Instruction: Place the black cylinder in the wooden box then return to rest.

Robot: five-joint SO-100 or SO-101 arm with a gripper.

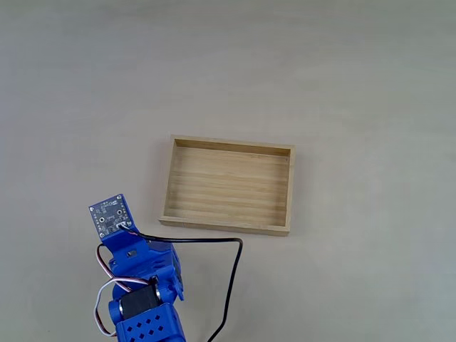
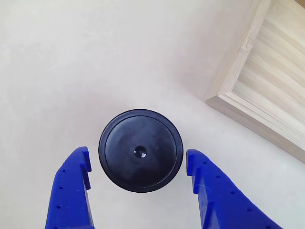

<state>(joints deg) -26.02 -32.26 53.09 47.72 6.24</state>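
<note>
The cylinder (image 2: 140, 150) is matte black, with a small glinting dimple in its top. The hand's (image 2: 138, 174) fingers (image 2: 71, 191) are bright blue, dotted with tiny holes. The box (image 1: 228, 185) is pale wood with a striped grain. The bench (image 1: 356, 85) is plain beige. The arm's cable (image 1: 231, 285) is black

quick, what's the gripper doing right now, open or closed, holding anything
Gripper: open, holding nothing; its fingers straddle the black cylinder on the table, gaps showing on both sides.
</note>
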